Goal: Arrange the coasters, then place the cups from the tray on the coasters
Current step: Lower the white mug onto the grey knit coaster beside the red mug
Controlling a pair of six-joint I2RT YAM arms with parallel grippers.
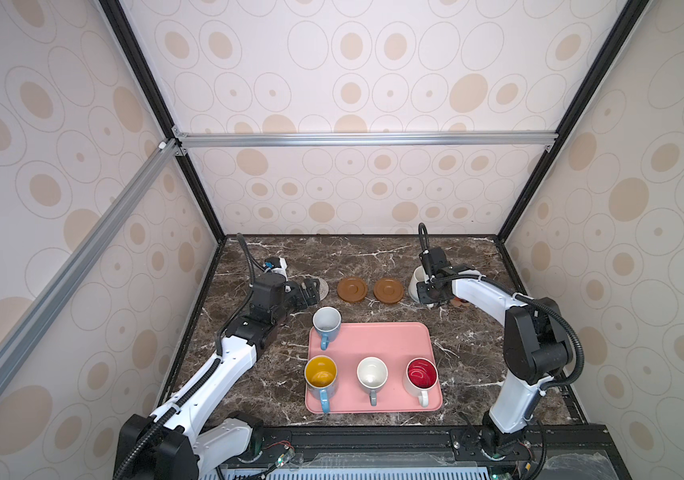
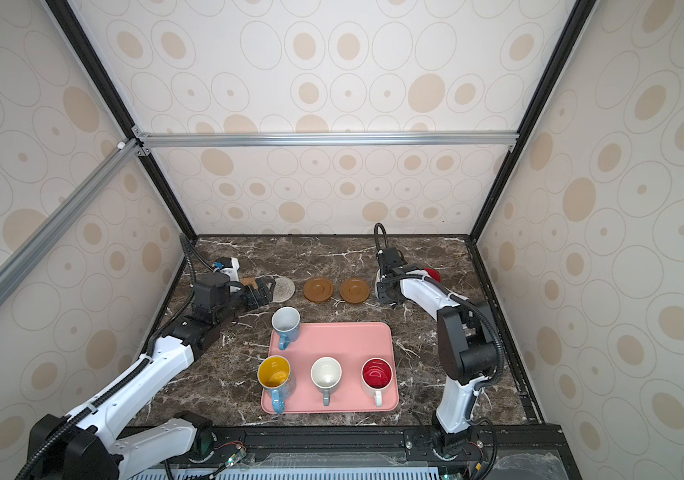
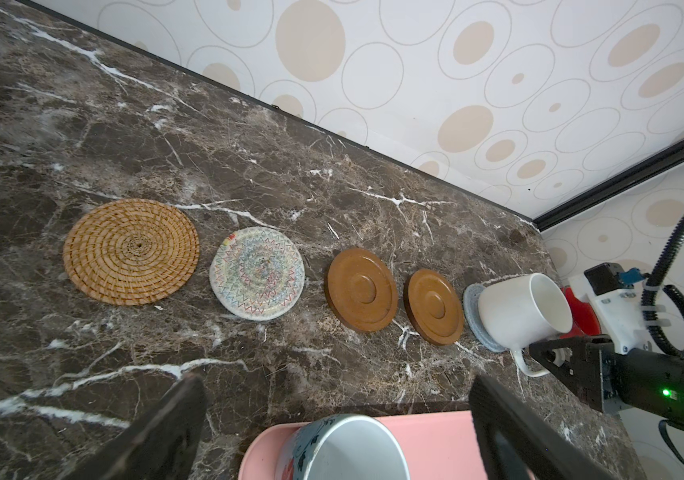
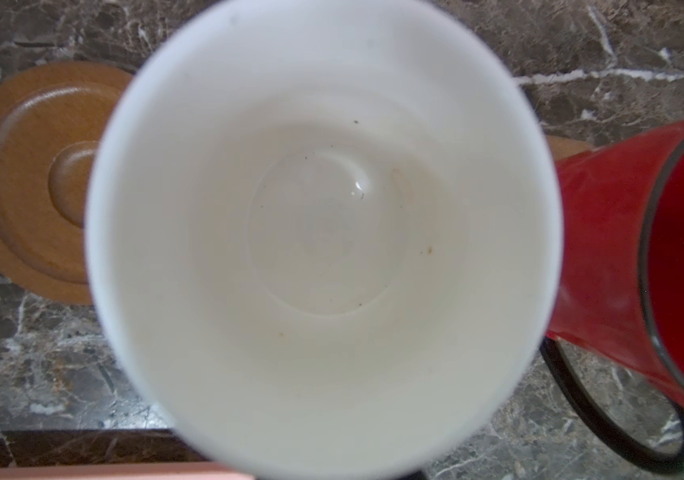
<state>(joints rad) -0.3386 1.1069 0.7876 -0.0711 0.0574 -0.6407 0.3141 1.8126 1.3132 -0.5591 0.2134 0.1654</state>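
Left wrist: right gripper (image 3: 544,354) pinches white mug (image 3: 519,309) handle.

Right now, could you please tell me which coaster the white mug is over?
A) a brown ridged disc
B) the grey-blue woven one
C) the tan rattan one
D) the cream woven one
B: in the left wrist view the white mug, its handle pinched by the right fingers, is upright over the grey-blue woven coaster.
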